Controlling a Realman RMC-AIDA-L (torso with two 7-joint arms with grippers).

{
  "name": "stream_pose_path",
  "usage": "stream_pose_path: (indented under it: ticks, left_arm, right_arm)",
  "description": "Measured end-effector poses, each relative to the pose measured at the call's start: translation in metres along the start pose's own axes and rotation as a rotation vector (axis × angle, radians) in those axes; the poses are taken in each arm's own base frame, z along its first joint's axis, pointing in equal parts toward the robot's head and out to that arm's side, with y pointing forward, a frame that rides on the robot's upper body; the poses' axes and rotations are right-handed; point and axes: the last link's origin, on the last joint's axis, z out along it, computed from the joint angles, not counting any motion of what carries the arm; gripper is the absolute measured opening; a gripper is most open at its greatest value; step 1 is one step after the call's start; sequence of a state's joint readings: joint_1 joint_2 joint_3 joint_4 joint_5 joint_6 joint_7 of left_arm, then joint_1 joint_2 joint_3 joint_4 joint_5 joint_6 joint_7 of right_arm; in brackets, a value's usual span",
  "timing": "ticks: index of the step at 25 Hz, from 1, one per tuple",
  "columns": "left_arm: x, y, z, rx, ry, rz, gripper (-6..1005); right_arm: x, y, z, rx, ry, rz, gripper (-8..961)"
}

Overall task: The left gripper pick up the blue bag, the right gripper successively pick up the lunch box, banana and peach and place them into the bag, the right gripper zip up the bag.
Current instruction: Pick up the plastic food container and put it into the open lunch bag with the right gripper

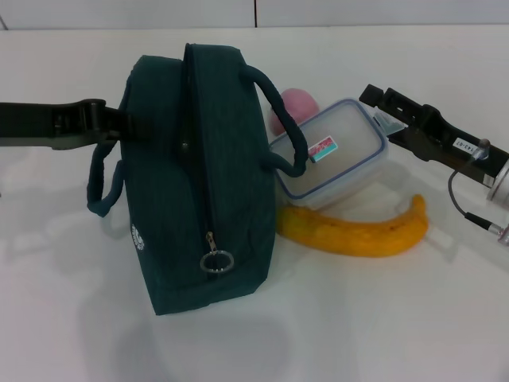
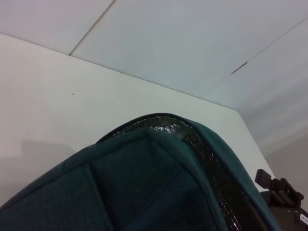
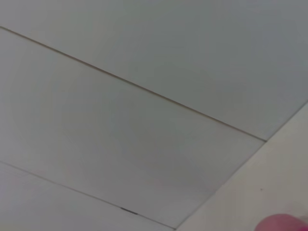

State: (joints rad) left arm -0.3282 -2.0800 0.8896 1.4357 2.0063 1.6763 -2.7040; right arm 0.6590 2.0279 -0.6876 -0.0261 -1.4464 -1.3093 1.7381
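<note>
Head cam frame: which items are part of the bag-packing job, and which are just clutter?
Job items:
- blue bag, upright, left gripper at its handle
- lunch box, beside the bag
- banana, in front of the lunch box
- peach, behind the lunch box
- right gripper, by the lunch box

Clutter:
- none visible; only the white table

desk (image 1: 382, 318): white, bare at front
blue bag (image 1: 199, 175): upright on desk, touching left end effector (image 1: 99, 119)
lunch box (image 1: 338, 155): on desk, just beside right end effector (image 1: 382, 99)
banana (image 1: 358, 231): flat, nearer than lunch box
peach (image 1: 294, 107): behind lunch box
</note>
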Motion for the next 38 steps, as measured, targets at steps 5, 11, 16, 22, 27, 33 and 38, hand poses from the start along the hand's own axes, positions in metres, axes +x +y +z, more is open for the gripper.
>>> stream_pose_path:
  ticks: [5, 11, 16, 22, 27, 33, 38]
  left_arm:
    - [0.0, 0.0, 0.0, 0.0, 0.0, 0.0, 45]
    - [0.0, 0.0, 0.0, 0.0, -0.001, 0.001, 45]
    - [-0.001, -0.001, 0.0, 0.002, -0.001, 0.008, 45]
    - [-0.001, -0.001, 0.0, 0.005, -0.003, 0.011, 45]
    - [-0.001, -0.002, -0.001, 0.007, -0.003, 0.013, 45]
    - [0.0, -0.002, -0.002, 0.011, -0.003, 0.018, 45]
    - [0.0, -0.003, -0.002, 0.012, -0.005, 0.029, 45]
  right_arm:
    - [0.001, -0.002, 0.001, 0.015, 0.0, 0.007, 806]
    - [-0.001, -0.002, 0.004, 0.021, -0.004, 0.009, 557]
    - [-0.002, -0.001, 0.007, 0.02, -0.005, 0.007, 457]
    - [-0.003, 0.0, 0.01, 0.019, -0.002, 0.005, 453]
    - [-0.002, 0.003, 0.015, 0.013, 0.012, -0.003, 451]
    - [0.0, 0.002, 0.017, 0.024, 0.028, -0.007, 359]
    - [0.003, -0.003, 0.016, 0.055, 0.025, 0.008, 204]
